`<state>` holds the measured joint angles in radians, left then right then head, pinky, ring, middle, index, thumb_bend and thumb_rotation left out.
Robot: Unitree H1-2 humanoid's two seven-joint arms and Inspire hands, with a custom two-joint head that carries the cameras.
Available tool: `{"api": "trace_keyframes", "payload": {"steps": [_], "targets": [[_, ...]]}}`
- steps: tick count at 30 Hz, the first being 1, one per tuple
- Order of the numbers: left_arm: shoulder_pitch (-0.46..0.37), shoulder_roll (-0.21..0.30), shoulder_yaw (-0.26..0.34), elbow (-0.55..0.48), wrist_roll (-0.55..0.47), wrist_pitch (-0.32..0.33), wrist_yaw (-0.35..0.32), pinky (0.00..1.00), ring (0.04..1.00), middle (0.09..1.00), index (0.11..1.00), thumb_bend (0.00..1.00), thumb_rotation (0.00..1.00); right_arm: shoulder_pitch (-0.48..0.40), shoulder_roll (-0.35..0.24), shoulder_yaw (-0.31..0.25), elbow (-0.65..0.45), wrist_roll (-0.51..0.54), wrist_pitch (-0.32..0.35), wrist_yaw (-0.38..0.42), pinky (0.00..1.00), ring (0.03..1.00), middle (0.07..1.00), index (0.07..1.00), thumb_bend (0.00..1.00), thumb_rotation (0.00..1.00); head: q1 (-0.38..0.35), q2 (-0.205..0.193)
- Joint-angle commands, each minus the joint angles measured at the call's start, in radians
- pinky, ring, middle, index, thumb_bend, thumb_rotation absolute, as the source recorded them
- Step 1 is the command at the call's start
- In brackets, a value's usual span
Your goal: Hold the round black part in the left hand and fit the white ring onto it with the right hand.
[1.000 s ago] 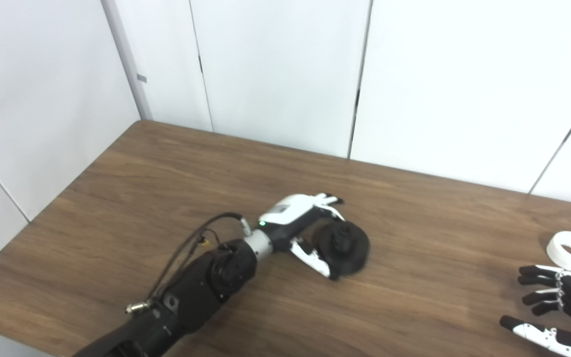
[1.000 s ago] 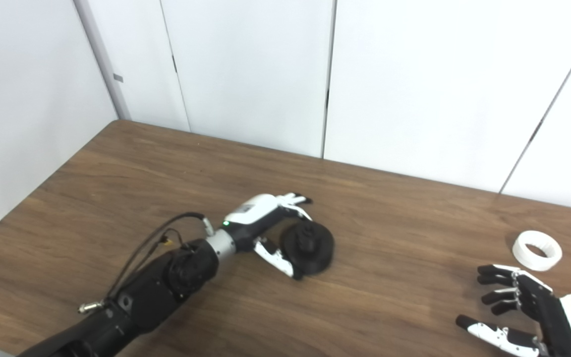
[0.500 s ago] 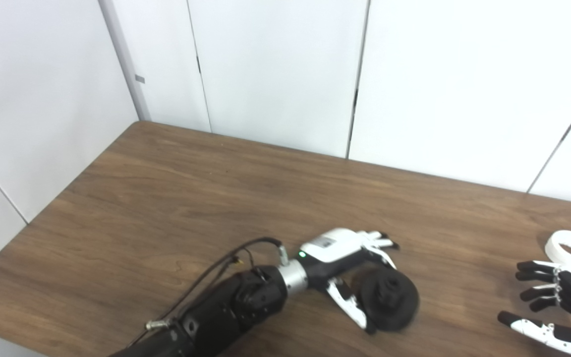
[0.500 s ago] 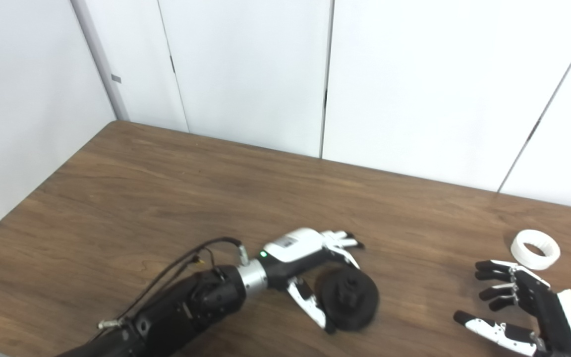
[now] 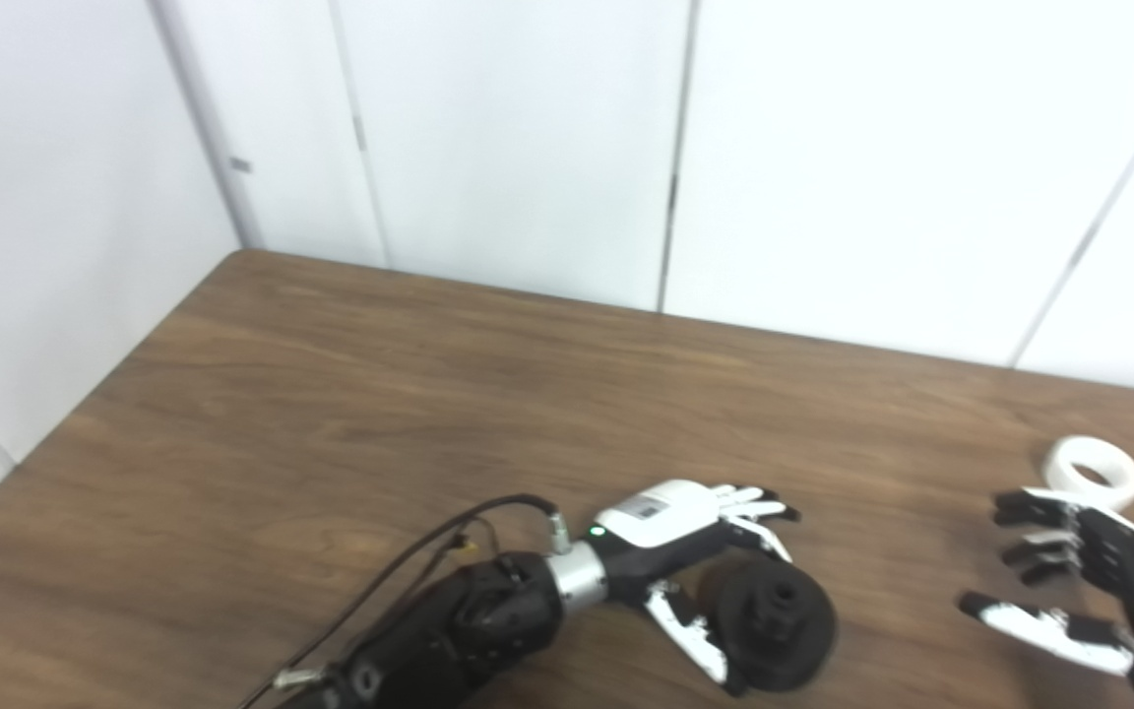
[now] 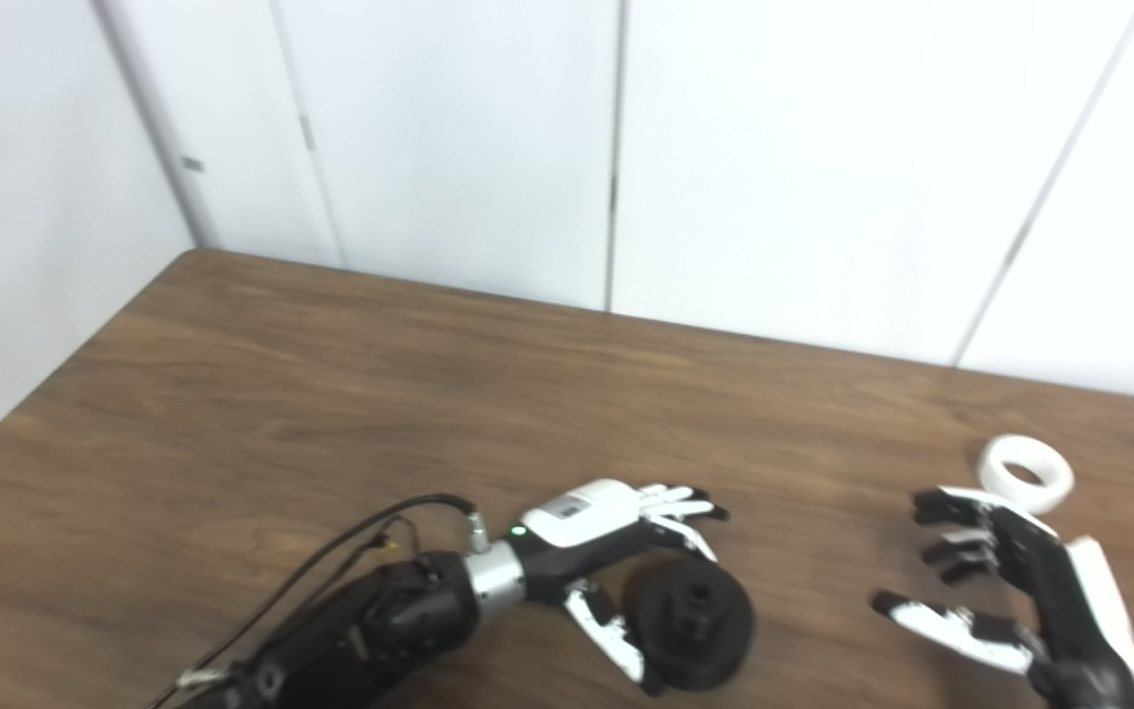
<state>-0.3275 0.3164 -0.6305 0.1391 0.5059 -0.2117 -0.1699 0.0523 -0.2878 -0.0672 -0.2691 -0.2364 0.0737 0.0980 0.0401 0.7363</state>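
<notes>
Right eye view shows all of the spread, empty right hand point(image 6: 1005, 581); left hand point(image 5: 695, 551) cups the round black part point(image 5: 774, 625) on the worktop point(image 5: 429, 394), white ring point(image 6: 1025, 474) apart.

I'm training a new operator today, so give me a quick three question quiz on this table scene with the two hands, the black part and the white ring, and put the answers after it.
1. True or false: the white ring already sits on the round black part.
2. Which hand is at the black part? A) left hand B) right hand C) neither
3. Fill in: the right hand's fingers are spread and it holds ____.

Key:
1. False. The ring lies on the table, off to the right, apart from the black part.
2. A. Its fingers and thumb reach around the part, which appears to rest on the table.
3. Nothing. It is open, just short of the ring.
</notes>
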Motion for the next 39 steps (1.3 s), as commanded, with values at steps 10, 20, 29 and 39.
{"api": "trace_keyframes", "payload": {"steps": [10,20,29,39], "targets": [[0.045,0.105,0.017,-0.024,-0.003,-0.023,-0.15,0.98,1.0,0.955,0.491,0.52,0.08,-0.092,0.065,0.054,-0.086,-0.077,0.022,-0.016,0.45,0.523,0.646,0.651,0.65,0.0,-0.23,0.024],[0.059,0.132,0.067,-0.03,-0.027,-0.06,-0.192,0.95,0.997,0.951,0.49,0.52,0.07,-0.142,0.105,0.073,-0.089,-0.117,0.056,-0.019,0.44,0.53,0.664,0.644,0.65,0.0,-0.389,0.001],[0.069,0.151,0.101,-0.011,-0.037,-0.103,-0.219,0.92,0.985,0.943,0.489,0.52,0.07,-0.271,0.08,0.067,-0.057,-0.212,0.065,-0.044,0.44,0.532,0.652,0.64,0.62,0.0,-0.515,-0.048],[0.075,0.167,0.115,-0.004,-0.061,-0.133,-0.237,0.94,0.999,0.941,0.49,0.52,0.07,-0.424,-0.086,0.101,0.016,-0.501,0.175,0.016,0.52,0.636,0.704,0.668,0.63,0.19,-0.572,-0.069]]}}
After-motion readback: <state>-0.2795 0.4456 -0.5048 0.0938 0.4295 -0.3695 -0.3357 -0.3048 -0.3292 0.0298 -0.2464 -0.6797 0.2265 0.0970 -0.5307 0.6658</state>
